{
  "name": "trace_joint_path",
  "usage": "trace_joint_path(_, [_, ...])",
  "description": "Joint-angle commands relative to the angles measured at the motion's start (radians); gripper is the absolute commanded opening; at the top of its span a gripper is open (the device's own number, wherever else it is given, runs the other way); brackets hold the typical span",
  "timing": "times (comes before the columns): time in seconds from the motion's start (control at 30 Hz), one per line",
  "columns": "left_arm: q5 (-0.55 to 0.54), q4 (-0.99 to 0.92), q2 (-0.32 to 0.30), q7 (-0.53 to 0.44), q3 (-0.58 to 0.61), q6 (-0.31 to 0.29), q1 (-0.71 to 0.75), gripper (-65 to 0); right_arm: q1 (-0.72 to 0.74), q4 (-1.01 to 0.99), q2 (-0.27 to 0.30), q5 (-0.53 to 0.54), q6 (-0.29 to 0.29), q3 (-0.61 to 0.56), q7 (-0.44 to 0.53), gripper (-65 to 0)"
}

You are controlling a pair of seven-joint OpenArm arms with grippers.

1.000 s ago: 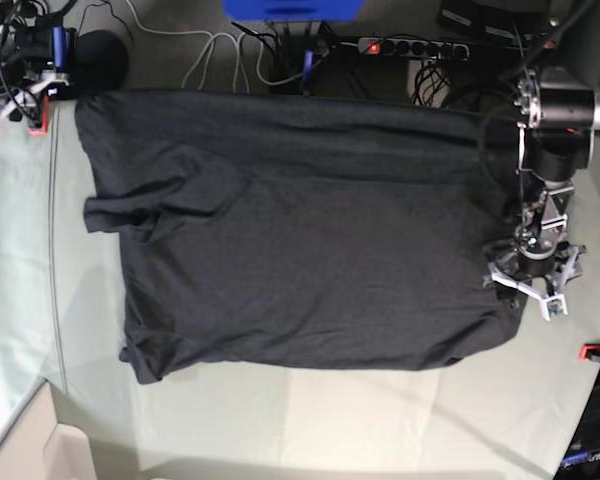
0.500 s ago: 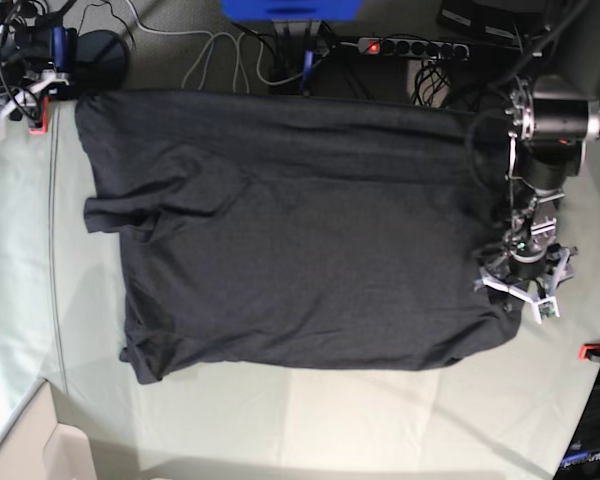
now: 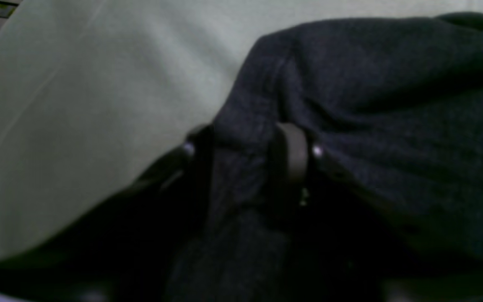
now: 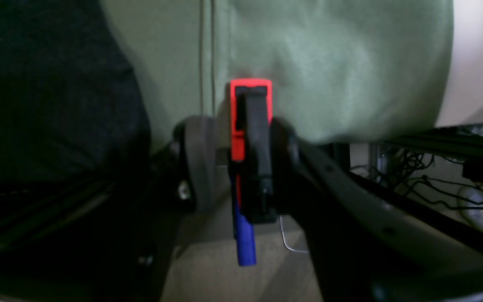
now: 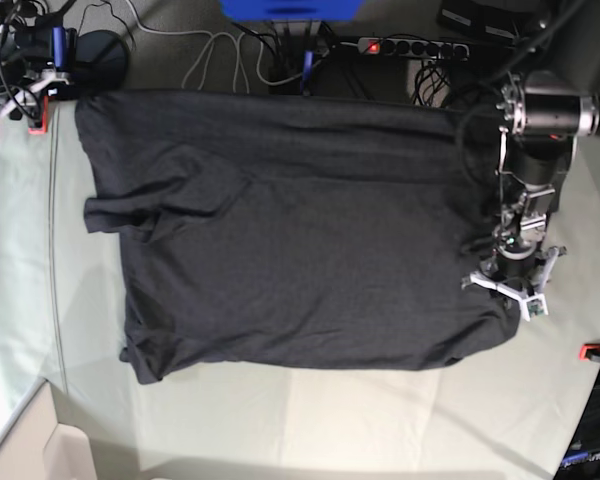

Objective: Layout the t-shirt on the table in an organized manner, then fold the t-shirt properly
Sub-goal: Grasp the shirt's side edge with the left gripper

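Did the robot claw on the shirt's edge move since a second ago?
Yes. In the base view the left gripper slid a bit toward the t-shirt and up the picture, farther from the red clamp on the table edge.

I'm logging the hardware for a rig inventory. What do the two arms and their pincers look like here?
The left arm has a silver-and-black cylindrical joint, a dark jointed forearm and loose black cables. Its pincer, the left pincer, sits in a pale grey bracket; up close its fingers are dark and rounded. The right pincer looks the same: black, curved, rounded pads.
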Motion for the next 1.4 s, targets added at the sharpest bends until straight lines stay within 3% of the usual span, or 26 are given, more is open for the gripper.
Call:
trace_joint_path(0.0, [-0.002,-0.001,-0.007,0.046,-0.002,0.006,-0.002,-53.3,-0.004,0.016,0.015,0.008,0.017,0.007,0.017,-43.3])
trace_joint_path(0.07, [-0.003,-0.001,-0.01,0.046,-0.007,0.006,-0.001,-64.0,-0.004,0.016,0.015,0.008,0.017,0.007,0.017,-43.3])
trace_joint_path(0.1, [-0.003,-0.001,-0.01,0.046,-0.007,0.006,-0.001,-65.0,-0.004,0.016,0.015,0.008,0.017,0.007,0.017,-43.3])
trace_joint_path(0.33, [-0.005,0.01,-0.012,0.046,-0.009,0.006,-0.001,-64.8,-0.004,0.016,0.017,0.008,0.017,0.007,0.017,-43.3])
trace_joint_path(0.5, [-0.005,0.171,-0.007,0.056,-0.009,0.006,0.039,-63.9,-0.004,0.02,0.017,0.008,0.017,0.005,0.017,-43.3])
trace_joint_path(0.6, [-0.005,0.279,-0.01,0.058,-0.009,0.006,0.07,-55.8,-0.004,0.02,0.017,0.008,0.017,0.005,0.017,-43.3])
trace_joint_path(0.77, [-0.006,0.38,-0.012,0.056,-0.01,0.007,0.119,-33.2,-0.004,0.02,0.017,0.008,0.017,0.007,0.017,-43.3])
trace_joint_path(0.9, [-0.043,0.357,-0.013,0.056,-0.025,0.007,0.119,-23.7,-0.004,0.018,0.017,0.008,0.017,0.007,0.017,-43.3])
trace_joint_path(1.03, [-0.123,0.237,-0.036,0.056,-0.081,0.006,0.099,-18.3,-0.004,0.018,0.018,0.008,0.017,0.004,0.017,-43.3])
trace_joint_path(1.27, [-0.125,0.183,-0.036,0.056,-0.079,0.001,0.084,-15.4,0.004,0.018,0.018,0.008,0.017,-0.001,0.017,-43.3])
trace_joint_path(1.37, [-0.125,0.182,-0.033,0.056,-0.079,-0.114,0.084,-15.7,0.016,0.016,0.018,0.008,0.017,-0.001,0.017,-43.3])
